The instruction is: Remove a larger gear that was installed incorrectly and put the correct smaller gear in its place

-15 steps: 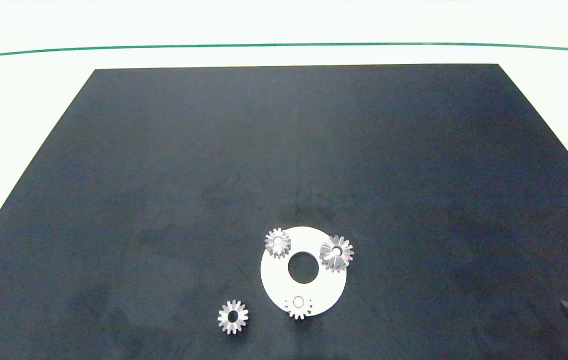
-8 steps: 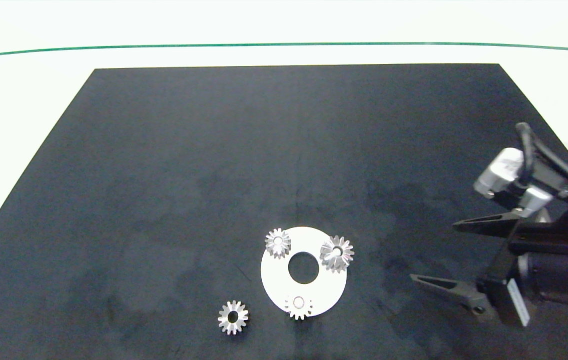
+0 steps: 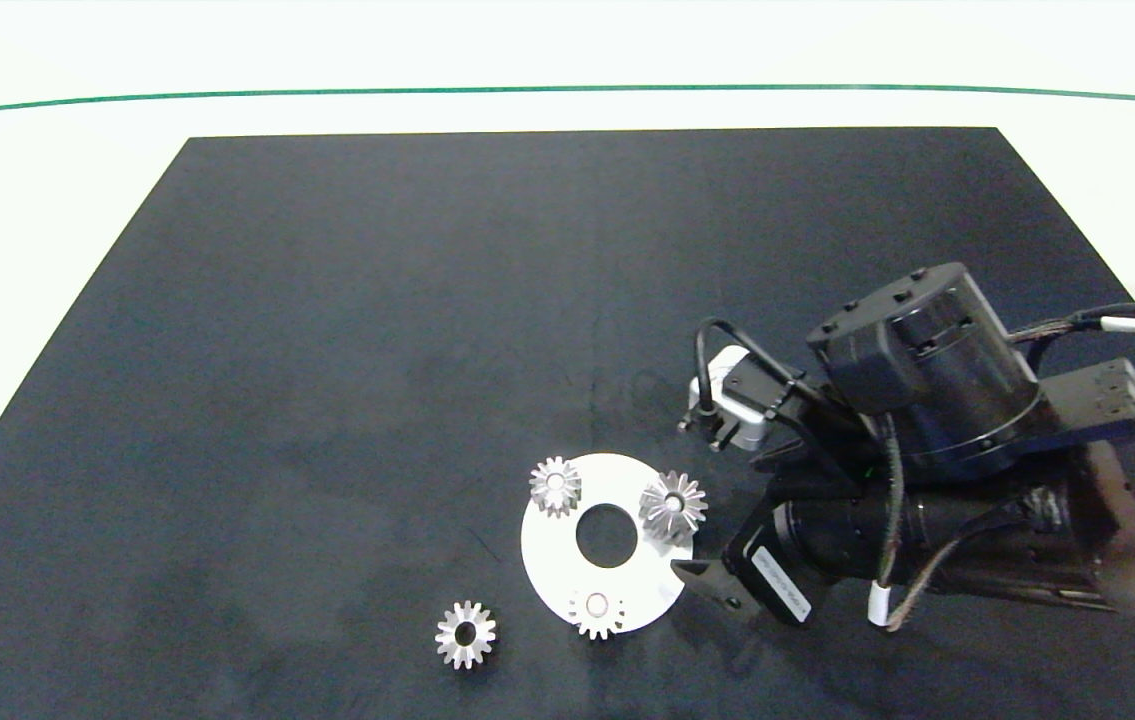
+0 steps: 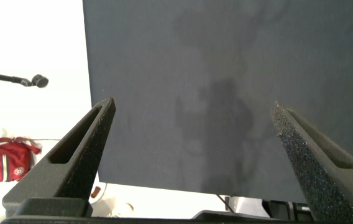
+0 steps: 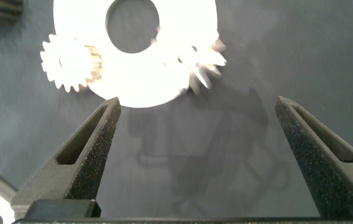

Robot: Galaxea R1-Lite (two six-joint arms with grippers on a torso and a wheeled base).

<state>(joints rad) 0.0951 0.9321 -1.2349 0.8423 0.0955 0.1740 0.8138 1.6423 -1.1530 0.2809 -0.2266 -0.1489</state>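
Silver larger gear (image 3: 673, 506) overexposed, right gripper (image 3: 717, 520) partly hidden.

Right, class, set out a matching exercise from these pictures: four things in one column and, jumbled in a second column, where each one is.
Things:
1. larger gear
2. loose smaller gear
3. right gripper
4. white disc

Places:
A. alone on the black mat, off the disc
B. lying flat on the mat, with three gears at its rim
C. on the disc's edge nearest the right arm
D. open, just beside the disc

Pairs: 1-C, 2-A, 3-D, 4-B
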